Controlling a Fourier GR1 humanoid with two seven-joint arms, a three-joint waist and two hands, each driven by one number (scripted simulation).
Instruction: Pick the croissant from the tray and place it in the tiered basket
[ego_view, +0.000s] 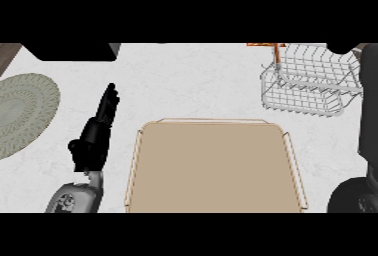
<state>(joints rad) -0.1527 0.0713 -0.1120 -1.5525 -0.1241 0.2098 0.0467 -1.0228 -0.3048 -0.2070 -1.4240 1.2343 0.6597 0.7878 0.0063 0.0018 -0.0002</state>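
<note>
You are seeing no croissant on the tray (214, 170); it is likely hiding in the right hand, out of sight past the right edge beside the tiered basket (306, 87). Your left hand (100, 125) is resting released, fingers straight, by the tray's left rim

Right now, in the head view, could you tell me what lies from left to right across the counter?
Woven mat → left hand → tray → wire tiered basket → right forearm at the right edge.
</note>
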